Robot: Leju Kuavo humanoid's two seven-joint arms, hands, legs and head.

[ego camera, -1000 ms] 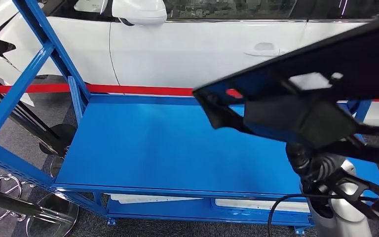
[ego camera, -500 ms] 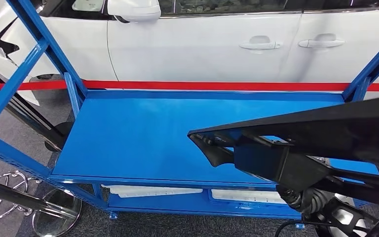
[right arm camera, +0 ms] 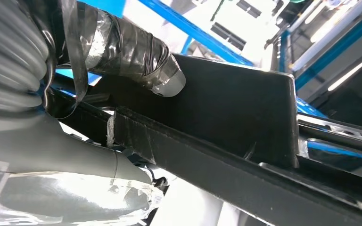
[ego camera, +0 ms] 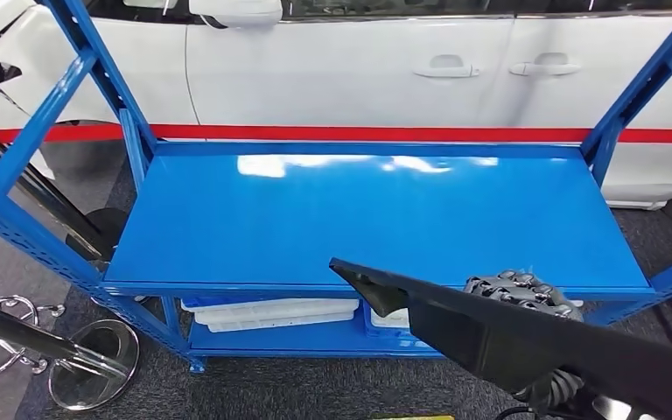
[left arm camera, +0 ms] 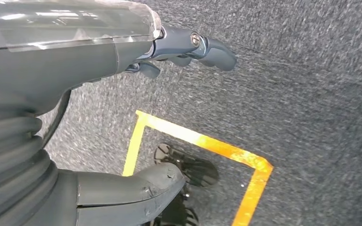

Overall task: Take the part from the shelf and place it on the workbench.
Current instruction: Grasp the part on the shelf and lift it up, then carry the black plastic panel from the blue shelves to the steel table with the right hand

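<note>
Blue shelf [ego camera: 227, 227] before white car [ego camera: 341, 79] (grey carpet), right hand [right arm camera: 122, 66] fingers grasping black part [ego camera: 525, 341], left hand [left arm camera: 122, 52] released.

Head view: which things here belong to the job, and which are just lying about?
Job:
- black part, held by the right hand
- blue shelf it came from

Lying about:
- white car
- white trays on the lower shelf
- chrome stand base
- left hand, hanging over the carpet

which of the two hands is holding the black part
The right hand, its taped fingers pressed on the long black plastic part; the left hand hangs over grey carpet, holding nothing.
</note>
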